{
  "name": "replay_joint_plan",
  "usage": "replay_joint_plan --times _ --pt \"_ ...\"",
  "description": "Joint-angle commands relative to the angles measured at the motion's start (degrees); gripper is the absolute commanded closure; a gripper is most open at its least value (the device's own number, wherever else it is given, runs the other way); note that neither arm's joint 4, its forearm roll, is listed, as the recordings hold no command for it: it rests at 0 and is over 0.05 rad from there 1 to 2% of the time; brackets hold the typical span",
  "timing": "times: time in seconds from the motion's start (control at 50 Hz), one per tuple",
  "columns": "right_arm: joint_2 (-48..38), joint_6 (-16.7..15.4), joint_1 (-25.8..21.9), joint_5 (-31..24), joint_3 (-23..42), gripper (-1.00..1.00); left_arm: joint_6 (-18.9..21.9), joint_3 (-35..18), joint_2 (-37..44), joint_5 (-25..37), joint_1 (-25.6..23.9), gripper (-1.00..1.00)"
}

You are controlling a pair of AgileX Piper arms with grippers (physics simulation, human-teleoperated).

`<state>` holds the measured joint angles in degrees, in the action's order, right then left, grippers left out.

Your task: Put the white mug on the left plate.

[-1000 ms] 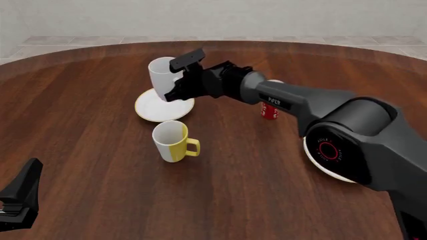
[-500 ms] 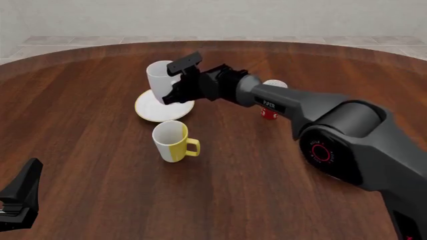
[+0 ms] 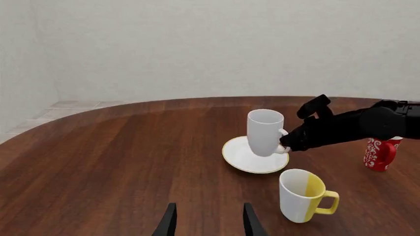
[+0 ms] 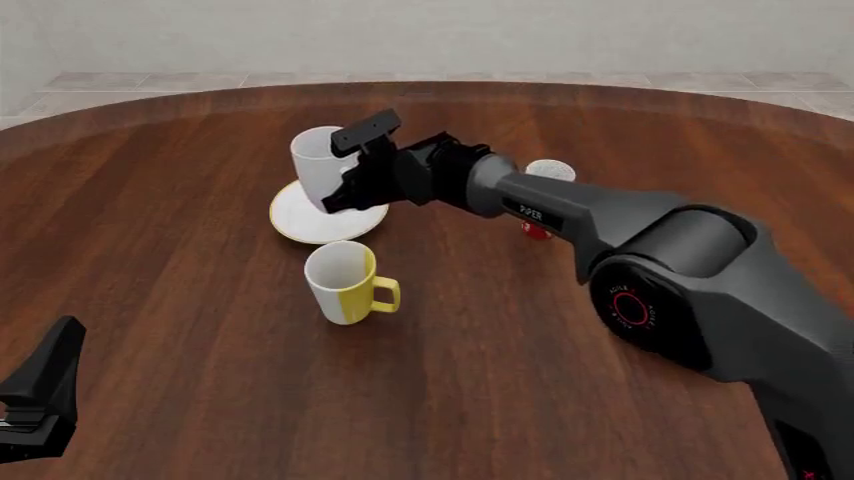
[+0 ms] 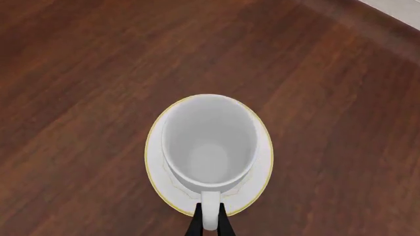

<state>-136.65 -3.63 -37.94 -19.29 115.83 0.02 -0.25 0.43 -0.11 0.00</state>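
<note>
While our right claw [image 4: 350,170] pinches the handle of the white mug [image 4: 319,165], we see the mug upright directly over the left plate [image 4: 310,222], inside its yellowish rim; whether its base touches, we cannot tell. Our left claw [image 3: 208,225] hangs low near the tabletop's [image 4: 187,300] near-left edge, fingers parted, holding nothing. A white-and-yellow mug [image 4: 346,283] stands just nearer than the plate. Bare wood lies open to the plate's left.
</note>
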Motion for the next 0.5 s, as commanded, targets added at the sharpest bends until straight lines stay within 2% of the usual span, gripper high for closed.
replay_joint_plan --times 0.02,0.5 --pt "-0.58 0.41 0.13 -0.27 0.98 1.0 0.0 0.0 0.0 0.0 0.0 -1.0" --pt "-1.23 0.9 -0.09 0.18 0.71 1.0 0.0 0.0 -0.01 0.0 0.0 -1.0"
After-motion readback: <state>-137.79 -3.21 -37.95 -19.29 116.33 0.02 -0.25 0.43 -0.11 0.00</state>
